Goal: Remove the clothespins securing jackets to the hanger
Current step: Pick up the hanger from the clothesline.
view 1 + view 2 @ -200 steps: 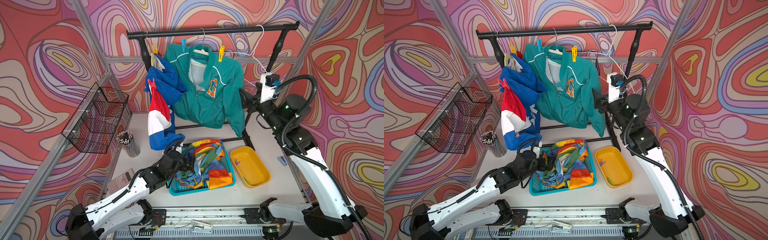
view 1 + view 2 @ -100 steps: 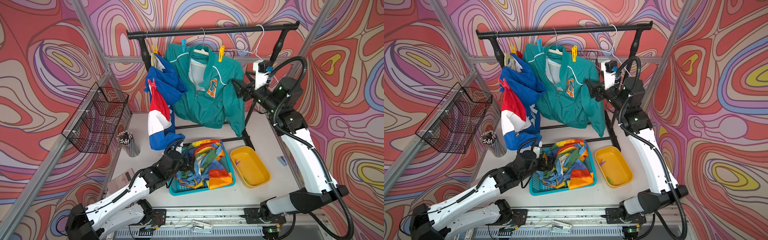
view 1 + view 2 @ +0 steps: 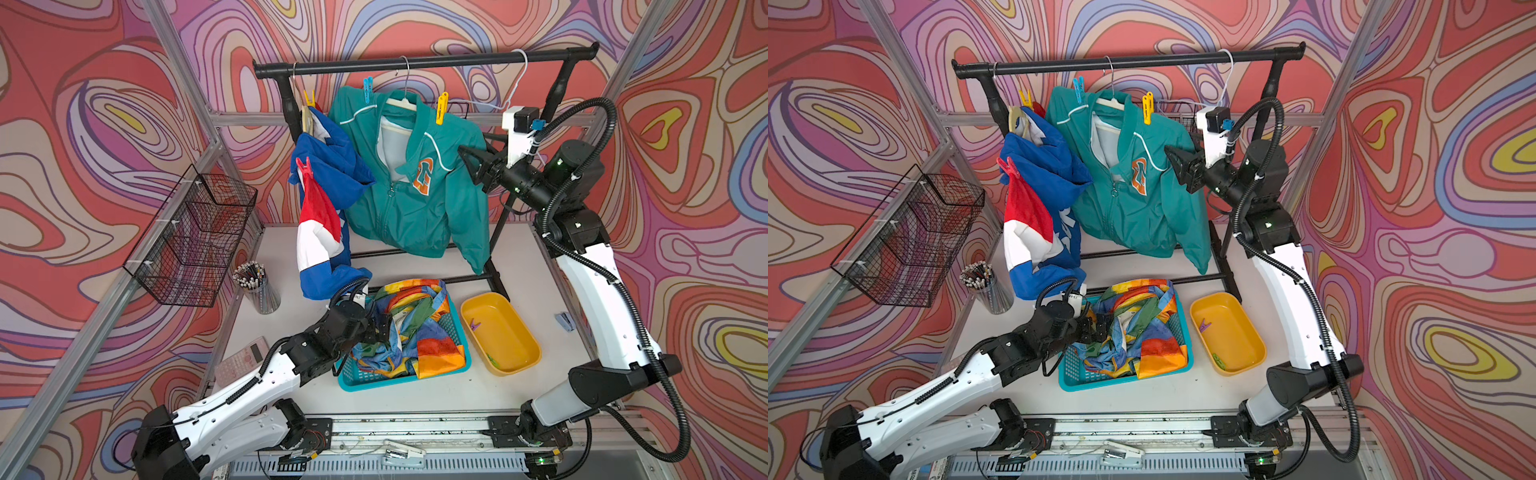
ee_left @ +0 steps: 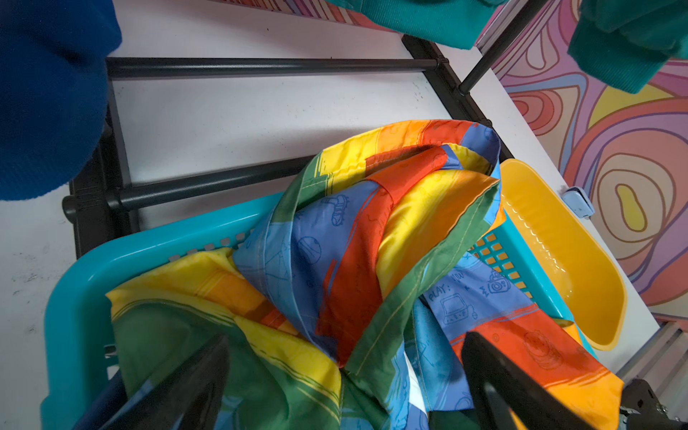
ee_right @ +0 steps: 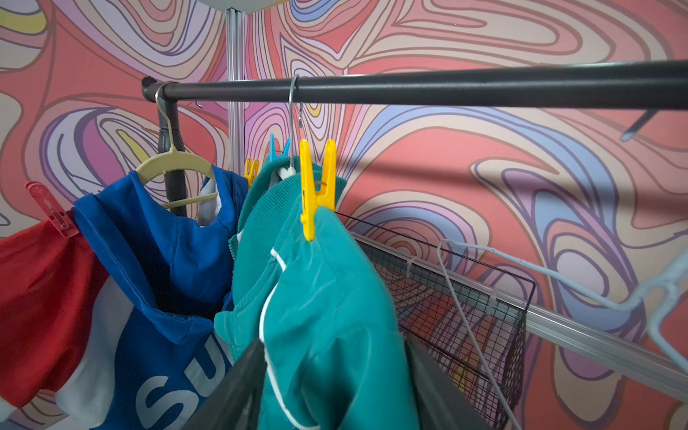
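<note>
The teal jacket hangs on the rack, held by a yellow clothespin and a blue clothespin. The blue jacket droops off its hanger, carrying a yellow clothespin and a red clothespin. My right gripper is open, its jaws on either side of the teal shoulder, just below the yellow pin. The rainbow jacket lies in the teal basket. Just above that jacket, my left gripper hangs open.
A yellow tray right of the basket holds a purple pin and a green pin. An empty white hanger hangs on the rail. A wire basket, pencil cup and calculator are at the left.
My right gripper has risen and moved left up to the teal jacket's shoulder, and its jaws have narrowed. The left arm has not moved.
</note>
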